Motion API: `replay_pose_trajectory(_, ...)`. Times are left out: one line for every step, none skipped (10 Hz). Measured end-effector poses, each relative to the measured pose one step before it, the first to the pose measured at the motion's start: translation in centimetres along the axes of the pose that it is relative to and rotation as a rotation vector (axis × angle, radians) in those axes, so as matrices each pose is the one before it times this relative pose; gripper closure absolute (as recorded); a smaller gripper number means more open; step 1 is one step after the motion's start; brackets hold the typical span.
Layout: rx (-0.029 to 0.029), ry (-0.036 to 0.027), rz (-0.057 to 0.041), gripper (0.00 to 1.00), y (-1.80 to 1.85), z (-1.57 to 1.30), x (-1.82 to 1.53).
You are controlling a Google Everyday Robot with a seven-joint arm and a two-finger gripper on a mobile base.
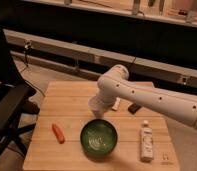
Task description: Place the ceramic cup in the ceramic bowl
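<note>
The green ceramic bowl (98,138) stands on the wooden table (67,102), near its front middle. A pale ceramic cup (95,107) is at the bowl's far rim, right under the end of my white arm. My gripper (98,103) is shut on the cup, reaching in from the right, and the arm hides most of it. I cannot tell whether the cup rests on the table or hangs above it.
An orange carrot (58,133) lies left of the bowl. A white bottle (146,141) lies to its right. A small white object (116,104) and a black one (134,108) lie behind the arm. A black office chair (7,107) stands left of the table.
</note>
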Motion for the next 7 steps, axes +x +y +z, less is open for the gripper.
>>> replay_pose_trajectory(0.00995,-0.00382,-0.00854,0.99,-0.369,-0.376,-0.320)
replay_pose_trajectory(0.01360,-0.00312,-0.00312,0.99,-0.473,-1.179,-0.129)
replay_pose_trajectory(0.00393,-0.00513,0.00181,0.99,-0.193,-0.877,-0.052)
replay_pose_trajectory(-0.00037,-0.00838,-0.00307,0.99,-0.102,-0.387,-0.327)
replay_pose_trajectory(-0.00161,-0.00938,-0.00747,0.99,-0.015,-0.055,-0.416)
replay_pose_trajectory(-0.00599,-0.00818,-0.00273,0.99,0.297,0.281,-0.111)
replay_pose_trajectory(-0.01012,-0.02049,-0.00367,0.99,0.480,0.439,-0.267)
